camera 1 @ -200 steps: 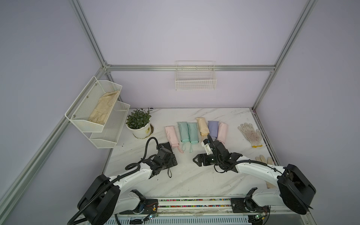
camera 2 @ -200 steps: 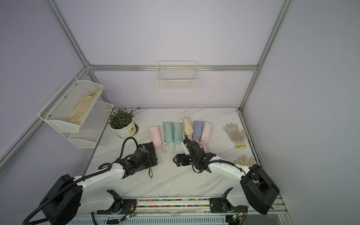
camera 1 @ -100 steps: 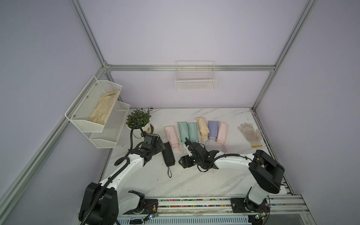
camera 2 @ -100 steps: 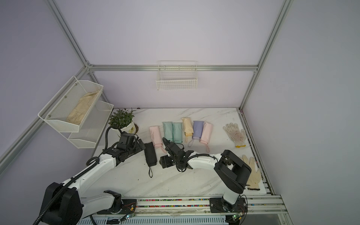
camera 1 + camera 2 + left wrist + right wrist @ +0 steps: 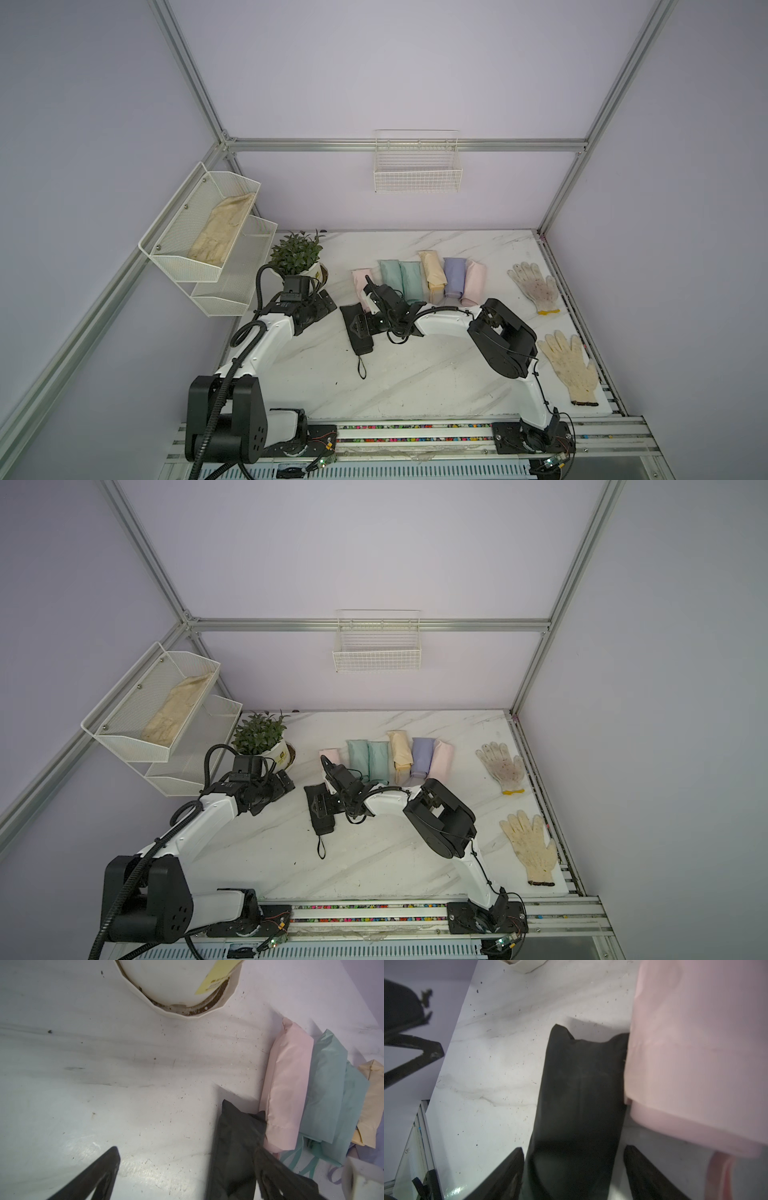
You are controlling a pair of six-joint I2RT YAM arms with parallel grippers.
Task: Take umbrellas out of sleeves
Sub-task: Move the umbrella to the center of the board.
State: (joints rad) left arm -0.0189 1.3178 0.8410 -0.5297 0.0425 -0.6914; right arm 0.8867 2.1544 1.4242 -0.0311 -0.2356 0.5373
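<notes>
Near right edge of the table (image 5: 415,374): beige glove (image 5: 571,368), flat. Mid-table, left of centre: black sleeve (image 5: 358,345) lies near-to-far, full, with a strap (image 5: 360,365) trailing from its near end. Its far end touches the near end of the leftmost pink sleeve (image 5: 685,1053). Right claw (image 5: 573,1151) sits low over the black sleeve, jaws set wide on both sides of it. One finger (image 5: 508,1172) is against the fabric and a thin gap shows at the other, so I can't tell if it's actually pinching. Left claw (image 5: 322,305) is further left, just near of the plant pot (image 5: 176,982), jaws spread fully with nothing between them. Behind, a tight row of filled sleeves runs left to right: pink, two mint (image 5: 399,276), yellow (image 5: 432,274), lavender (image 5: 454,276), pink (image 5: 473,282). White glove (image 5: 536,286) is right of the row. Far-left wall: mesh rack (image 5: 199,266). Back wall: wire basket (image 5: 417,178).
</notes>
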